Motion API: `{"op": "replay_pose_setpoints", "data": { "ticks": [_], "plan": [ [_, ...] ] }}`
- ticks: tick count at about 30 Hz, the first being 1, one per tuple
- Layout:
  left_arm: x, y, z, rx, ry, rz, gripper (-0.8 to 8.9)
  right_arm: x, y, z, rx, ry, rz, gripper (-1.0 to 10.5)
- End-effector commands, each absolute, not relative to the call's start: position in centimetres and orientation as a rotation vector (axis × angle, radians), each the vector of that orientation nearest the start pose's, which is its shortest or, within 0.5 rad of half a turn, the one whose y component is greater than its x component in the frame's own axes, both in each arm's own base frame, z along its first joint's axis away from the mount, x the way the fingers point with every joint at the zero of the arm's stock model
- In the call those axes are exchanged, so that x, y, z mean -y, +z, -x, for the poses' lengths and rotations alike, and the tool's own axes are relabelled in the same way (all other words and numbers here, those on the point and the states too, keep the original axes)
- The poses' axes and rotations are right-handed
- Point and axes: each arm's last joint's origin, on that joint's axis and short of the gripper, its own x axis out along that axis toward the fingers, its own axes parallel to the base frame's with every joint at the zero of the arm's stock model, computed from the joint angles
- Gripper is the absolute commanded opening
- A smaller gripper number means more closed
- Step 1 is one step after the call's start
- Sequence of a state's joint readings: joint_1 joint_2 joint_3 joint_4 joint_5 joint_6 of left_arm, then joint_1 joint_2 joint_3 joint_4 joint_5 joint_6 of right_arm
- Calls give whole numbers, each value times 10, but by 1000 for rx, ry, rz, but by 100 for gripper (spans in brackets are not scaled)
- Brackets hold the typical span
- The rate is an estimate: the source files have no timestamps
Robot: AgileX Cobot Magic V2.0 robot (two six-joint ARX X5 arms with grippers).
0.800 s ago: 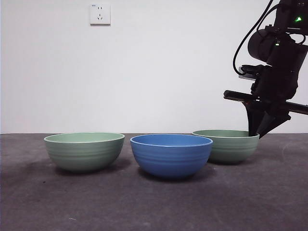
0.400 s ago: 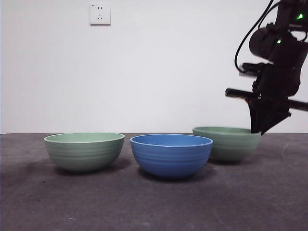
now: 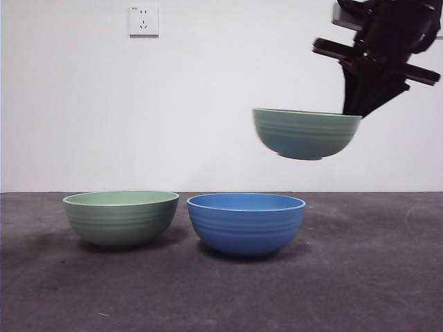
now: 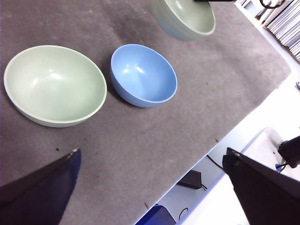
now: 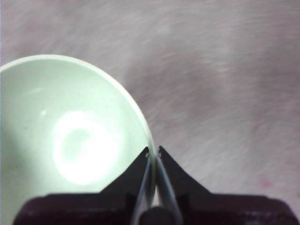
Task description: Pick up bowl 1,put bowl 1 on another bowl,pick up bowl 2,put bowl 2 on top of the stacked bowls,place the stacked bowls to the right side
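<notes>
My right gripper [image 3: 351,109] [image 5: 153,152] is shut on the rim of a pale green bowl [image 3: 305,133] [image 5: 70,140] [image 4: 184,18], holding it in the air above and to the right of the blue bowl [image 3: 246,221] [image 4: 143,74]. The blue bowl stands on the dark table in the middle. A second green bowl [image 3: 121,216] [image 4: 54,84] rests to its left. My left gripper [image 4: 150,183] hangs open high over the table's near edge, holding nothing.
A white wall with a socket [image 3: 143,20] stands behind the table. The table's edge [image 4: 243,110] shows in the left wrist view, with floor and cables beyond it.
The right gripper has lifted the green bowl off the table, from resting behind the blue bowl's right side to well above it and slightly leftward.
</notes>
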State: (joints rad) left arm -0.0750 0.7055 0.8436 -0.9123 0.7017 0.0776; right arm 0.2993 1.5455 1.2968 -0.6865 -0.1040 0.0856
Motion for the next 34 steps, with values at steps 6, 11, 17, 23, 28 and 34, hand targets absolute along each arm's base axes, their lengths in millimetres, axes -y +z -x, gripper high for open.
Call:
{"op": "replay_pose_setpoints", "data": {
  "ticks": [6, 11, 17, 23, 28, 34],
  "plan": [
    [28, 306, -116, -717, -769, 173, 571, -139, 273, -299, -1003, 444, 90, -17],
    [28, 306, -116, -720, -769, 174, 571, -155, 254, -302, -1064, 469, 120, -17],
    [28, 306, -116, -721, -768, 174, 571, -170, 233, -307, -1103, 490, 149, -17],
    [28, 306, -116, -721, -767, 174, 571, -177, 217, -310, -1139, 474, 180, -17],
    [28, 306, -116, -721, -768, 174, 571, -178, 210, -312, -1154, 456, 201, -11],
    [27, 306, -116, -723, -740, 162, 571, -180, 209, -311, -1157, 470, 199, 161]
  ]
}}
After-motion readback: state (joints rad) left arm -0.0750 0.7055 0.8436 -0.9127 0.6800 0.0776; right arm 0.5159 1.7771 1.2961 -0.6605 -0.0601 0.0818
